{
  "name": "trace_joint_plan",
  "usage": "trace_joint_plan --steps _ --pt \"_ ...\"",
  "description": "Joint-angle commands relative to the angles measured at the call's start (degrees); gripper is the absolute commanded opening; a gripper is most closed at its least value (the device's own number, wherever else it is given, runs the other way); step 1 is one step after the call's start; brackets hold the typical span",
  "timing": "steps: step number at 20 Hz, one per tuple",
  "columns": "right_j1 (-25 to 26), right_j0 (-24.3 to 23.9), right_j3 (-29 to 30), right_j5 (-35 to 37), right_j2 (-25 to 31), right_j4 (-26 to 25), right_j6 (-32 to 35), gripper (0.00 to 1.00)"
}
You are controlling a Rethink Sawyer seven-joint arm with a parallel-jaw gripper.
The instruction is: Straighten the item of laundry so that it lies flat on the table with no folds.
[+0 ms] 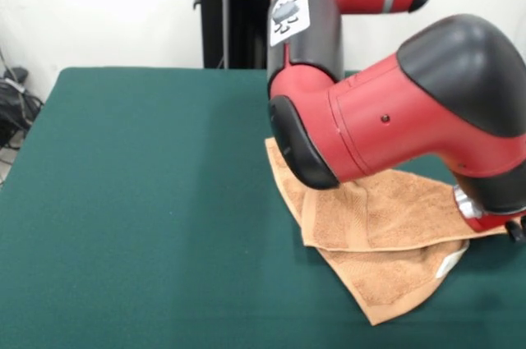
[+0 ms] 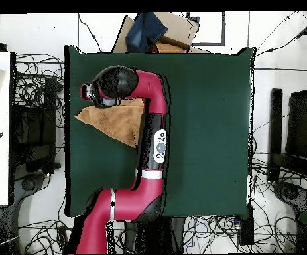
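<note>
Arm [image 1: 386,111] hides much of the folded towel [image 1: 386,226] on the table [image 1: 140,201]. Gripper hidden, grip state can't tell. White label [image 1: 452,264] unreadable.

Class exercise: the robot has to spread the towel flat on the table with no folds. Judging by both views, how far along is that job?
Done: the towel already lies on the green table. In hand: the arm hangs over the towel's edge, but its gripper is hidden, so no hold can be confirmed. Left: the front view shows one layer folded over another, with the white label at a lower edge. The fold must be opened out.
</note>
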Motion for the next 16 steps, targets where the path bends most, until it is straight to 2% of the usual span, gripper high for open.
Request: trace_joint_plan --steps 1,12,16 --pt "-0.4 -0.6 16.0 3.3 -0.3 -0.7 -7.6 0.0" --pt "-2.1 -1.6 18.9 5.8 -0.6 -0.2 -7.2 0.0" --pt "-4.0 -2.2 21.8 6.6 -1.6 -0.6 -7.5 0.0"
